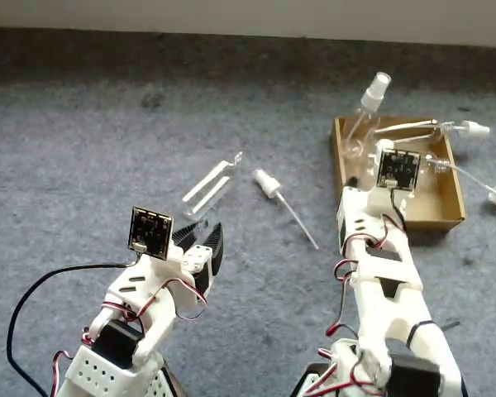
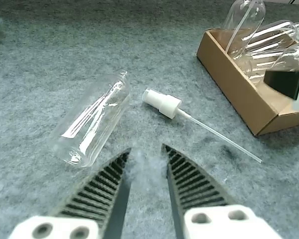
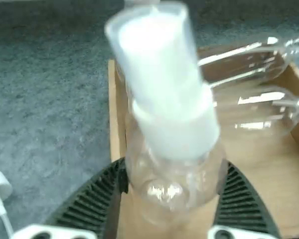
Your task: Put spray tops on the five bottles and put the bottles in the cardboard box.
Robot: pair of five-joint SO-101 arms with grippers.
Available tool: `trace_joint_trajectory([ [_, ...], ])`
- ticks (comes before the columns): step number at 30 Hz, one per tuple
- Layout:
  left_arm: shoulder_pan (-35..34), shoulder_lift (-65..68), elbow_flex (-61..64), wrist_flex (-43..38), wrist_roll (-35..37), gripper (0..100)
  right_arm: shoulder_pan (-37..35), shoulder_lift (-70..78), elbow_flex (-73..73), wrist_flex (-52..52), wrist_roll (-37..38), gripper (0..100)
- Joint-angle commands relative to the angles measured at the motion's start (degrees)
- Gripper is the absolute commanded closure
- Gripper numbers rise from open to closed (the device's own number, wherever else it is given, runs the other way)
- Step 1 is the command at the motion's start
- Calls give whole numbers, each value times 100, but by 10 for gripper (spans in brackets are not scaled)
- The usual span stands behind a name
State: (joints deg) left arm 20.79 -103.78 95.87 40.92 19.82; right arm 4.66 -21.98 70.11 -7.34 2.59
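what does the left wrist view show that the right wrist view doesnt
Only the left wrist view: the uncapped bottle lying on the carpet, and the shut left gripper near it.
Only the right wrist view: the right gripper opening around a capped bottle over the box.
Both: the cardboard box with bottles in it, and the loose spray top on the carpet.

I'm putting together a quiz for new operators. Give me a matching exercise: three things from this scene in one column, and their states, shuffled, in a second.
1 right gripper
2 left gripper
3 uncapped bottle

A lying beside a loose spray top
B opening around a capped bottle
C shut, holding nothing

Pairs: 1-B, 2-C, 3-A
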Motion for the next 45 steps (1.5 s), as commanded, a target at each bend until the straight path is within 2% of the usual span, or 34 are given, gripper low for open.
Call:
trace_joint_trajectory([
  [1,-48,-48,119,18,-18,947,-40,22,-40,-66,0,768],
  [13,-48,-48,119,26,-18,947,-13,22,-75,-66,88,765],
  [21,-48,-48,119,26,-18,947,-13,13,-92,-75,229,716],
  [25,-48,-48,119,26,-18,947,-4,-470,-40,-66,229,716],
  [33,-48,-48,119,26,-18,947,-31,-2202,-92,1481,229,705],
  [39,-48,-48,119,26,-18,947,-31,-2923,-101,2097,229,702],
  [45,-48,-48,119,18,0,947,-31,-3310,-198,2202,220,692],
])
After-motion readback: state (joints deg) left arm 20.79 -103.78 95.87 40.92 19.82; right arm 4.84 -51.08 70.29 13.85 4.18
